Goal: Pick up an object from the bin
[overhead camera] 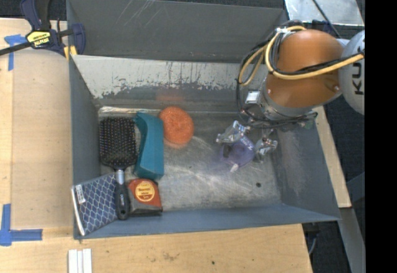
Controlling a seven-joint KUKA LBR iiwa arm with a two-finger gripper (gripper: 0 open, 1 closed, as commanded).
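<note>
bin [186,33]: grey metal, goods mostly on the left side, right half of the floor nearly bare
arm [304,73]: enters from the right, orange wrist cover, yellow cables, low over right-centre floor
left heap: black hairbrush [118,140], teal block [149,144] touching it, blue patterned pouch [94,202] in the front-left corner
orange scrub ball [176,125]: near the back wall, just beside the teal block
tape measure [144,194]: red, front, beside the pouch
gripper [248,143]: fingers spread apart
target: small purple thing [239,154] on the floor right of centre, between the fingers, not visibly pinched
</note>
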